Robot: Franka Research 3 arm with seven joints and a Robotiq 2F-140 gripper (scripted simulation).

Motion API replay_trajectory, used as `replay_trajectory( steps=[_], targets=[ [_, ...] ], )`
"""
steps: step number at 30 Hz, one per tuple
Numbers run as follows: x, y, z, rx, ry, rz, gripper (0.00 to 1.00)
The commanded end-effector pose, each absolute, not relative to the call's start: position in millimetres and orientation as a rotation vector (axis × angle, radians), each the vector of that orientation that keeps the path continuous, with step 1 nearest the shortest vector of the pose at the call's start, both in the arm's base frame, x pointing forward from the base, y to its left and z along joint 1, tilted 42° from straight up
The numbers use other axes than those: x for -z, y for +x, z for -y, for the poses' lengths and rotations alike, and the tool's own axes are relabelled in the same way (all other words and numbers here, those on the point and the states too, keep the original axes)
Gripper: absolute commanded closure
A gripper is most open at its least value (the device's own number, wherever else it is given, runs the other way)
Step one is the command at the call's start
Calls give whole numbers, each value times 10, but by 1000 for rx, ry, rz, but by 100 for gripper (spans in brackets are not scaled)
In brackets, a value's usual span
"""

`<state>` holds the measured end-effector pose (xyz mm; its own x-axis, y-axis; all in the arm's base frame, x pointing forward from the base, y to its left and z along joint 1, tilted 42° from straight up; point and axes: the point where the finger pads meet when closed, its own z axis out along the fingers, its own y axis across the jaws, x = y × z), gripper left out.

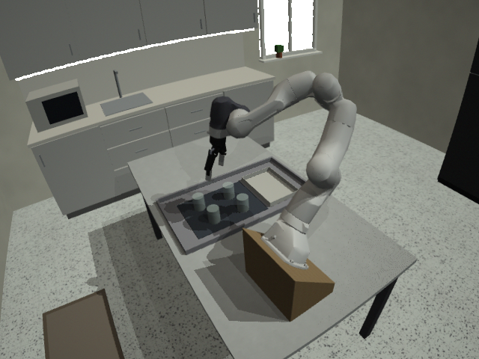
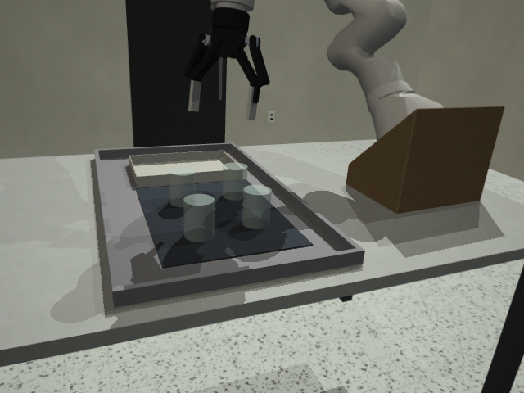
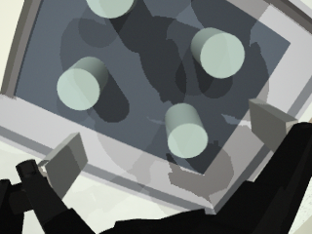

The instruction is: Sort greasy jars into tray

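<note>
The four jars (image 2: 198, 216) look like pale, translucent glass with a smooth skin. The mat (image 2: 270, 237) is dark, flat and faintly glossy (shadows lie crisp on it). The tray (image 2: 178, 175) seems matt cream plastic. The desk (image 2: 422, 249) is smooth grey, dully sheened. The pedestal (image 2: 444, 160) looks like matt brown wood. The claw (image 2: 222, 107) is matt black.
</note>
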<state>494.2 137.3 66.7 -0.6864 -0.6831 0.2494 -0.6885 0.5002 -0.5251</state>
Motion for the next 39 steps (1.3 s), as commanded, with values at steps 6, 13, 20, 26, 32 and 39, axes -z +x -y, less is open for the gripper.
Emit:
replay_trajectory(
  steps=[6,13,20,26,32,39],
  targets=[
    [-673,4934,-1338,-990,1100,2777,0],
    [-673,4967,-1333,-1026,966,2824,0],
    [-674,4998,-1329,-1054,843,2862,0],
    [-676,5022,-1314,-1084,699,2902,0],
    [-676,5022,-1314,-1084,699,2902,0],
    [-680,5041,-1296,-1110,550,2937,0]
  ],
)
